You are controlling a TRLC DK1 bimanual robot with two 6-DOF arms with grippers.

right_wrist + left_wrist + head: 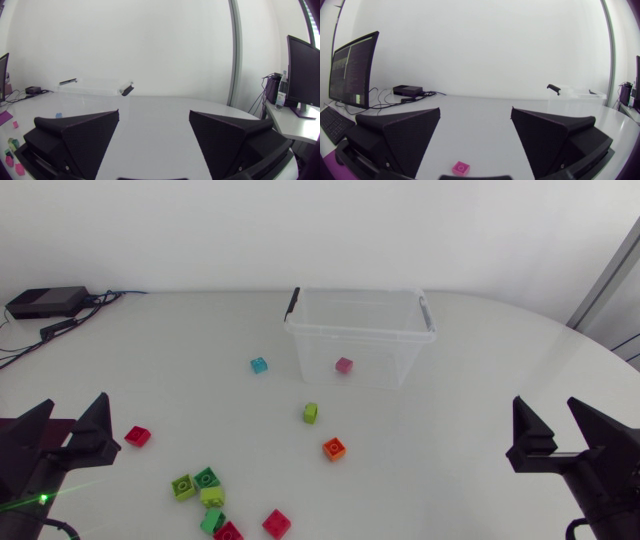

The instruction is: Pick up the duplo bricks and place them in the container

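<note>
The left claw (pixel 70 420) sits at the near left corner of the worktop (pixel 480 370), its 2 fingers spread apart with nothing gripped. A red brick (pixel 137 436) lies just ahead of it, touching neither finger. The right claw (pixel 550 425) sits at the near right, its fingers also apart and empty, well away from every brick.

Close to the front edge, left of the middle, 4 green and lime bricks (pixel 206 480) lie bunched together. 2 more red bricks (pixel 276 523) lie just beside them.

Farther in, an orange brick (pixel 334 448) lies alone near the middle, with a lime brick (pixel 310 413) a little beyond it. A cyan brick (pixel 259 365) rests near the left side of the container (pixel 360 332). The container is a clear, open-topped box standing upright at the far middle of the worktop. A pink brick (pixel 344 365) shows through its front wall.
</note>
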